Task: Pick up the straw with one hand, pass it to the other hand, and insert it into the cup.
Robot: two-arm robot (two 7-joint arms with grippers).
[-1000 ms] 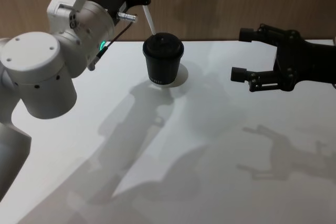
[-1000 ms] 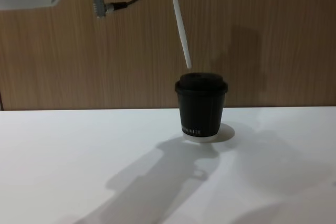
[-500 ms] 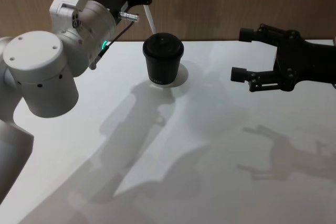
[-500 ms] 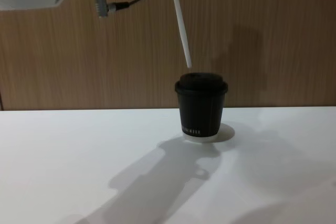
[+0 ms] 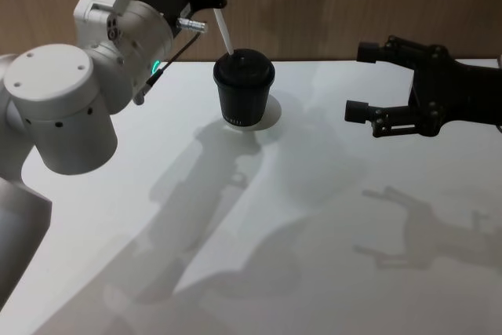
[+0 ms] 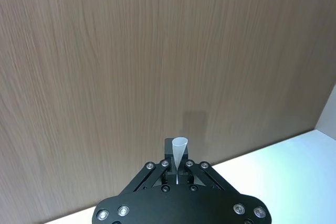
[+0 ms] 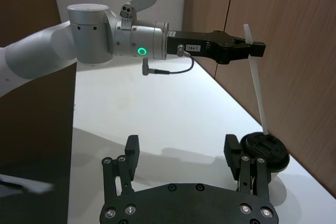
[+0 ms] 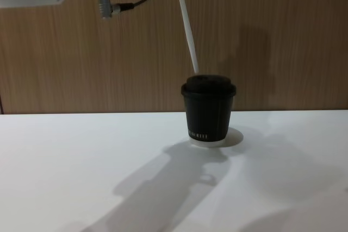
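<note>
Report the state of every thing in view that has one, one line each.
straw: tilted, gripped near its top, lower tip at the cup's lid, nearly all its length above it.
cup: upright on the table, lid on.
left gripper: shut on the straw, raised above the cup.
right gripper: open, empty, off to the cup's side.
ring light: lit green.
</note>
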